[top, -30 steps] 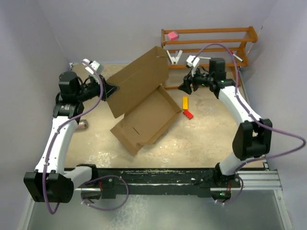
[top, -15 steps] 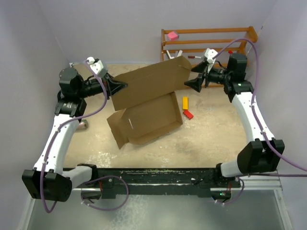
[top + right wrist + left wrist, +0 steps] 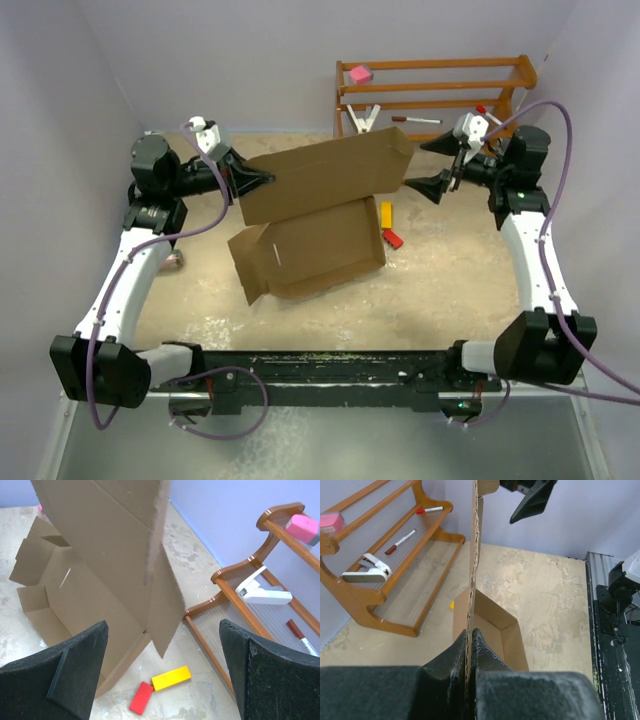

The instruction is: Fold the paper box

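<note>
My left hand [image 3: 262,178] is clenched on the left edge of the raised flap of the paper box [image 3: 330,175]. In the left wrist view the cardboard runs edge-on straight out from between my pressed-together fingers [image 3: 451,655].

The box sits around the middle of the surface [image 3: 450,290], a little left of centre. Its shallow tray part lies open on the surface with a small flap splayed out at its near left. The big flap stands up over the tray's far side and stretches left to right between my two hands.

My right hand [image 3: 432,166] is released, jaws spread wide, just off the right end of that flap and grasping nothing. From the right wrist view the flap's corner hangs ahead of the two fingers [image 3: 75,675], apart from both.

A yellow block [image 3: 386,214] and a red block [image 3: 392,239] lie close together on the surface just right of the tray, the red one nearer to me.

A wooden rack [image 3: 430,95] stands at the far right, with a pink block [image 3: 360,74] on its top shelf, and a white clip [image 3: 362,117] and a marker [image 3: 415,120] lower down.
</note>
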Robot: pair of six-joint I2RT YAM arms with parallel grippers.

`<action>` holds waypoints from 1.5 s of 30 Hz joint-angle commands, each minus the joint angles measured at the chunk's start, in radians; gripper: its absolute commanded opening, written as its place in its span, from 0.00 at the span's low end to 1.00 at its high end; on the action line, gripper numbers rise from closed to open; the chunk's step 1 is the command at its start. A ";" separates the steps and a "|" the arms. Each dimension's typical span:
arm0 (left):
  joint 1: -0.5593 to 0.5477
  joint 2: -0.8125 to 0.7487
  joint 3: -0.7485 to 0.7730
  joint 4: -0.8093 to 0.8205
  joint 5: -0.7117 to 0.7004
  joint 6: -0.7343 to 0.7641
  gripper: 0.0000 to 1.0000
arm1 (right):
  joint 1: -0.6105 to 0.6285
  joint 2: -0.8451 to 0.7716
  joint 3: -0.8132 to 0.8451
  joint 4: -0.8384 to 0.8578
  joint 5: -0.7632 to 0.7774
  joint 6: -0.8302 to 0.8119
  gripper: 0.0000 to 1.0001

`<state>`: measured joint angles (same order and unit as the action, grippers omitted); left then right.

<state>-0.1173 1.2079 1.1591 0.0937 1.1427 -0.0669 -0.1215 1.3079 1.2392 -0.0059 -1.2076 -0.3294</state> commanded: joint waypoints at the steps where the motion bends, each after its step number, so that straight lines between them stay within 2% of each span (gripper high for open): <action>1: -0.014 -0.003 0.046 0.083 0.062 -0.016 0.04 | 0.003 0.060 -0.008 0.152 -0.048 0.028 0.97; 3: -0.016 -0.001 0.046 0.087 0.068 -0.016 0.04 | 0.003 0.089 0.021 0.130 -0.063 0.005 0.97; 6: -0.021 0.009 0.052 0.096 0.075 -0.021 0.04 | 0.032 0.080 0.063 0.010 -0.043 -0.121 0.97; 8: -0.024 0.017 0.058 0.097 0.077 -0.022 0.04 | 0.064 0.060 0.101 -0.100 -0.012 -0.262 0.97; 12: -0.031 0.025 0.069 0.097 0.077 -0.022 0.04 | 0.088 0.054 0.226 -0.341 0.012 -0.406 0.96; 18: -0.047 0.031 0.075 0.097 0.077 -0.020 0.04 | 0.115 0.098 0.372 -0.476 0.027 -0.374 0.95; 20: -0.049 0.029 0.077 0.095 0.077 -0.020 0.04 | 0.136 0.129 0.436 -0.562 0.047 -0.398 0.90; 23: -0.053 0.027 0.078 0.091 0.074 -0.015 0.04 | 0.154 0.158 0.483 -0.601 0.066 -0.395 0.83; 31: -0.056 0.032 0.083 0.084 0.074 -0.008 0.04 | 0.178 0.176 0.483 -0.656 0.111 -0.435 0.69; 45: -0.062 0.036 0.089 0.072 0.074 0.001 0.04 | 0.190 0.197 0.502 -0.709 0.116 -0.475 0.39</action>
<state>-0.1688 1.2457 1.2026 0.1394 1.1969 -0.0849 0.0612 1.5009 1.7000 -0.6868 -1.0828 -0.7807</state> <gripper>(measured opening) 0.046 0.418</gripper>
